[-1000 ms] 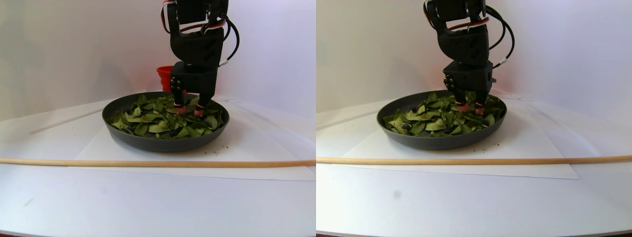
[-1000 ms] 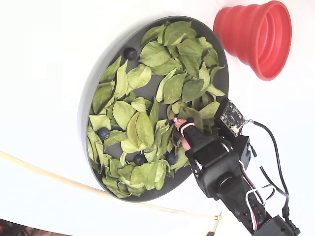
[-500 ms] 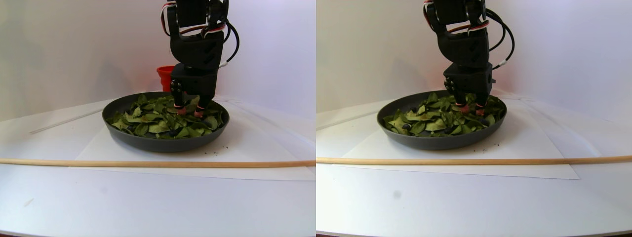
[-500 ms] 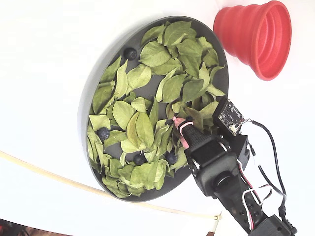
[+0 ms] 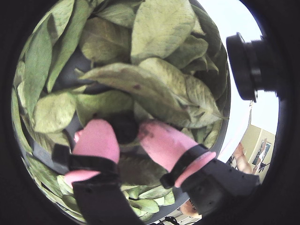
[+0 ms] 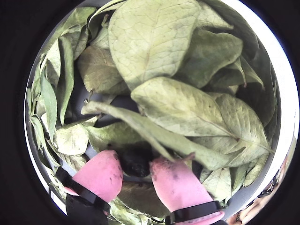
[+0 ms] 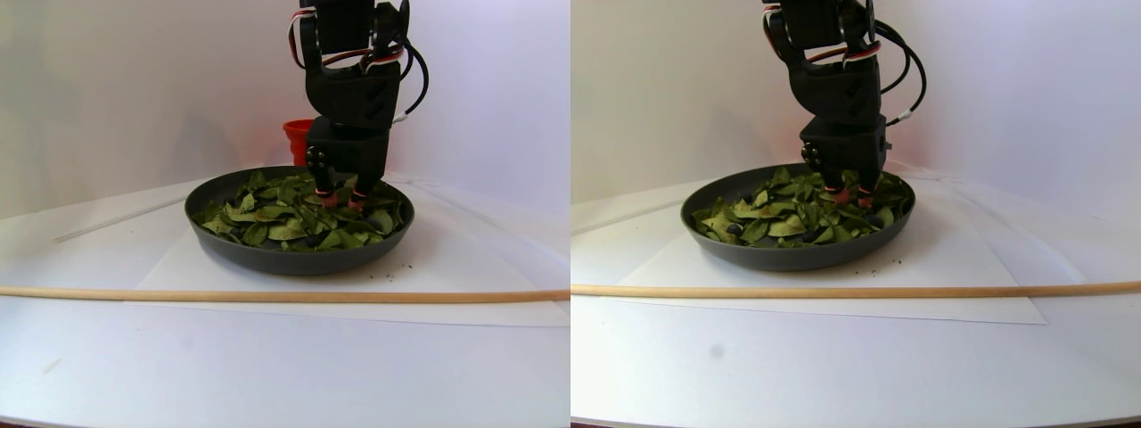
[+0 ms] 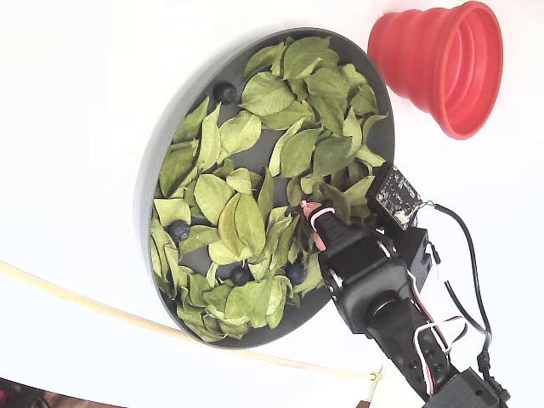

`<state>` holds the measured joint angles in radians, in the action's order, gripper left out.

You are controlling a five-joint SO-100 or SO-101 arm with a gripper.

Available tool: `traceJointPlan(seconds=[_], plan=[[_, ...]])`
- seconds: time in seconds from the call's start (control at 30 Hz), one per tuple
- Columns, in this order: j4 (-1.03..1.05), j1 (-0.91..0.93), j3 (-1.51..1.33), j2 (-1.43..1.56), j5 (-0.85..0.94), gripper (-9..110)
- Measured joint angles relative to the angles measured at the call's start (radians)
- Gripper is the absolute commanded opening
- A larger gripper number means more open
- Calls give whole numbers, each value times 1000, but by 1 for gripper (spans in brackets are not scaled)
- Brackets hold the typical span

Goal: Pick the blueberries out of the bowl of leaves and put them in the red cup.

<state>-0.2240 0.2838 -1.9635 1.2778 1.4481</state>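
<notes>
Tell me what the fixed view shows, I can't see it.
A black robot arm's pink-tipped end effector reaches into a wide dark grey bowl of green leaves and small dark blueberries. A bright red ribbed cup lies beside it.

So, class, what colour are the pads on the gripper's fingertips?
Pink, clearest in a wrist view, where the fingertips pinch a dark blueberry.

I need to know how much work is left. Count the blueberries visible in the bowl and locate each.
5: one blueberry at the bowl's upper rim, one at its left, two low down, one between the gripper's fingertips. Leaves may hide more.
</notes>
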Motion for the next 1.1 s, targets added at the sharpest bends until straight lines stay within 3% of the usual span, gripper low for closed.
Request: traceJointPlan(seconds=[1.1], plan=[[2, -9, -52, 83, 58, 10]])
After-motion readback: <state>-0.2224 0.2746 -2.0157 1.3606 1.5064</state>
